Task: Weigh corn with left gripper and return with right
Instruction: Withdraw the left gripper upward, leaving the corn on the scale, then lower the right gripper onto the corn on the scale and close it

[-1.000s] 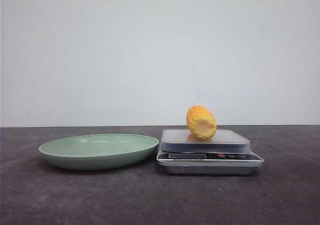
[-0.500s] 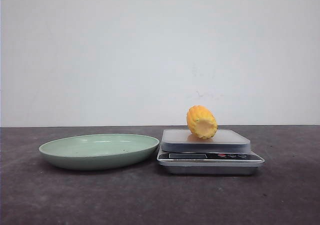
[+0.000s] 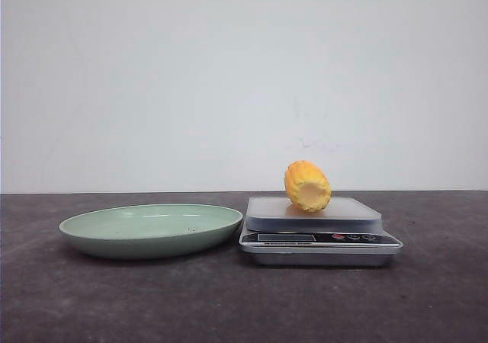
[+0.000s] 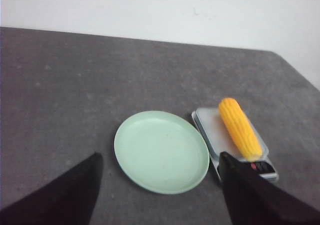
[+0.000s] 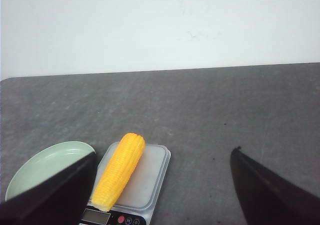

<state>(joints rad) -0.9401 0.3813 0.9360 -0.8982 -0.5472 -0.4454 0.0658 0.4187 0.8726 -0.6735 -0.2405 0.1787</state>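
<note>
Weighing now: corn point(image 3: 307, 185) lies lengthwise on the kitchen scale point(image 3: 320, 236), cut end toward the robot, nothing touching it.
Corn up close: a long cob point(image 4: 240, 128) in the wrist views, along the platform and overhanging the display end.
Left gripper point(image 4: 160, 195): fingers spread wide, empty, well back from the scale.
Right gripper point(image 5: 165, 195): fingers apart, empty, high above the table.
Next move, my call: right gripper comes in across the cob's middle, squeezes gently, lifts straight up so the scale isn't dragged.
Risk: a round cob could roll.
Green plate point(image 3: 91, 232): empty, just beside the scale, the likely drop spot.
</note>
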